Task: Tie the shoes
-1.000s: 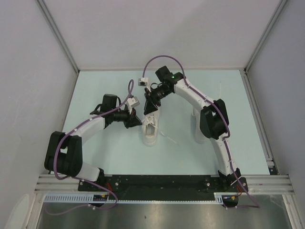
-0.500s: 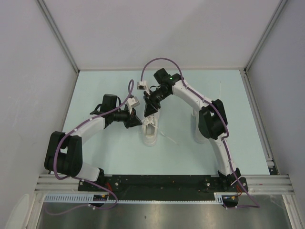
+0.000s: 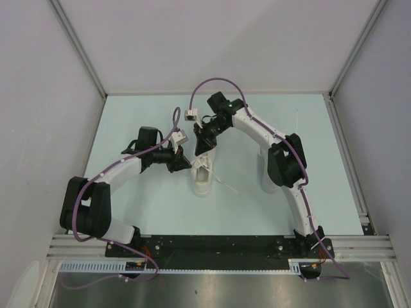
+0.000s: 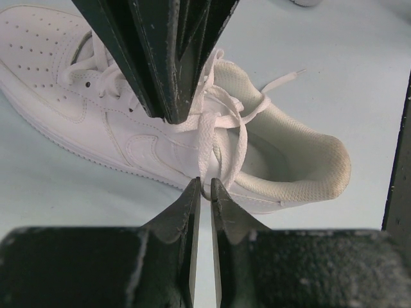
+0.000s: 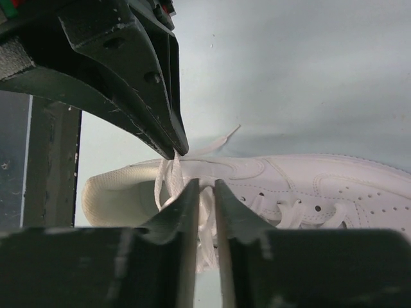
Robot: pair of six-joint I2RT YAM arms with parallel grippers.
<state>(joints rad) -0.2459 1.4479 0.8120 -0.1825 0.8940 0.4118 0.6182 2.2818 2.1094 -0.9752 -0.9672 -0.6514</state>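
One white shoe stands mid-table, toe toward the back wall; it shows again in the left wrist view and the right wrist view. The other shoe stands to its right, partly hidden under the right arm. My left gripper reaches in from the left, and its jaws are shut on a loop of lace at the shoe's opening. From behind, my right gripper comes down over the tongue; its jaws pinch another strand of lace beside the left fingertips.
Grey walls close the pale blue table on three sides. A loose lace end trails to the right of the middle shoe. Purple cables arc above both wrists.
The right gripper has come down slightly over the shoe's opening and its jaws have closed in on the lace. The left arm and the shoes have stayed put.
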